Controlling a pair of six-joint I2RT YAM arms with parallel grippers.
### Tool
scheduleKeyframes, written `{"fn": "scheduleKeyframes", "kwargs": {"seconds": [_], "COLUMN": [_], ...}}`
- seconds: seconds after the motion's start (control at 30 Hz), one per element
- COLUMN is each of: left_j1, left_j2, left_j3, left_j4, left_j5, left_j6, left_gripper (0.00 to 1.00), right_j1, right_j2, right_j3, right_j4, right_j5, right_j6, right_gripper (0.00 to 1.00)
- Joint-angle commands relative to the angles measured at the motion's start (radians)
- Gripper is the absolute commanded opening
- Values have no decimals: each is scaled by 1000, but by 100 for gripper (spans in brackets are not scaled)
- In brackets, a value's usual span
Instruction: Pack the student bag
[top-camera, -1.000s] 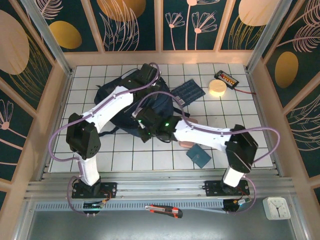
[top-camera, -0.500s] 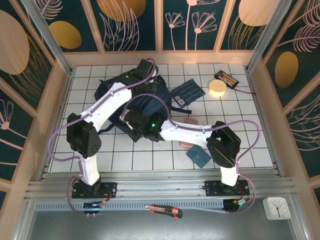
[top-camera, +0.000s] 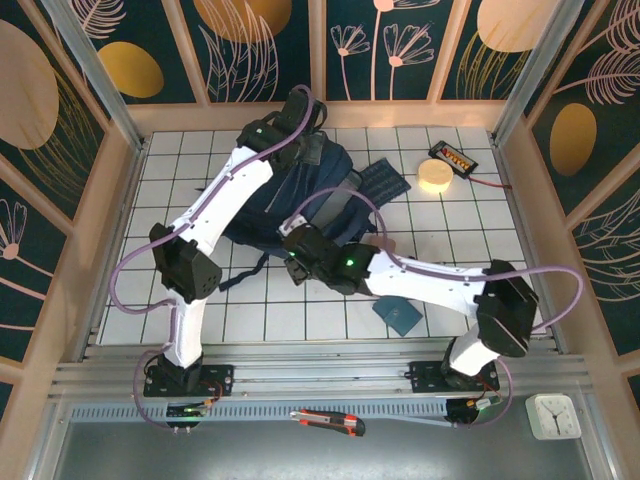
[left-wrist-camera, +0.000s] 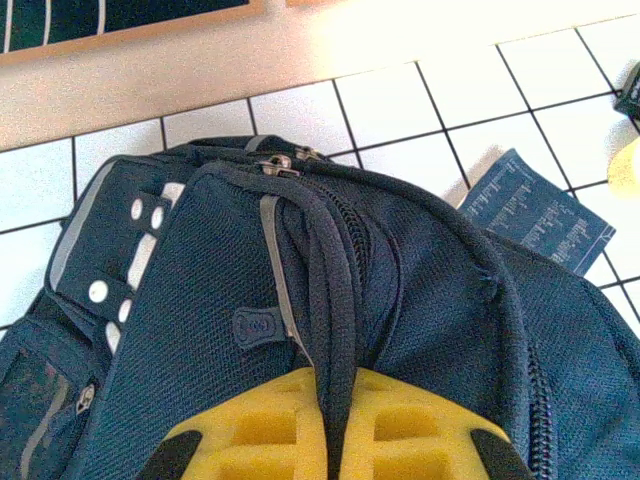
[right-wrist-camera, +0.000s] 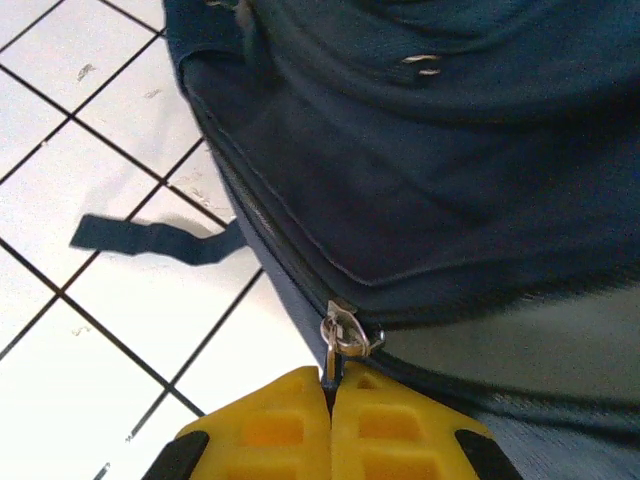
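1. The student bag (top-camera: 305, 180) is laid on the tabletop, with one pincer at each end of it.
2. The left pincer (left-wrist-camera: 335, 430) is shut tight on a dark padded strap (left-wrist-camera: 330, 300) at the bag's top end. The strap is squeezed between the yellow fingers.
3. The right pincer (right-wrist-camera: 332, 400) is shut on the small metal zip pull (right-wrist-camera: 342, 335), which is seen just ahead of its tips.
4. The zip is probably being opened so that things can be put inside, while the bag is held steady by the left pincer.
5. Next, the pull should be dragged along the zip line, and the top should be kept held firm. The pull is tiny, so it could be lost from the grip.
6. The bag's top is at the left pincer, toward the far wall. Its long side is stretched from there back to the right pincer, a bit slanted.
7. A blue notebook (left-wrist-camera: 535, 215) is seen to the right of the left pincer, just beside the bag, not yet packed.
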Motion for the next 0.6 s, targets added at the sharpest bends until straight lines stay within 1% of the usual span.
{"fn": "scheduleKeyframes", "kwargs": {"seconds": [0.0,0.17,0.27,0.33,0.37,0.4,0.43,0.5,0.53,0.57], "left_j1": [2,1,2,0,1,1,1,2,2,1], "left_j2": [-2,3,1,-8,-16,-26,-38,-57,-69,-81], "left_j3": [77,87,85,74,65,52,30,-7,-34,-55], "left_j4": [110,103,104,112,116,125,137,142,149,154], "left_j5": [-9,20,39,51,57,73,89,97,98,102], "left_j6": [-33,-46,-51,-43,-36,-24,-9,19,34,46], "left_gripper": [0,0,0,0,0,0,0,0,0,0], "right_j1": [47,66,61,60,56,50,42,25,14,6], "right_j2": [140,336,396,409,401,381,345,243,176,117], "right_j3": [119,314,358,378,379,363,329,238,180,136], "right_j4": [8,21,74,77,70,72,82,112,132,145], "right_j5": [-68,-67,-97,-124,-147,-159,-169,-209,-235,-254], "right_j6": [-119,-271,-318,-331,-320,-304,-279,-224,-189,-160], "right_gripper": [0,0,0,0,7,18,31,47,57,63]}}
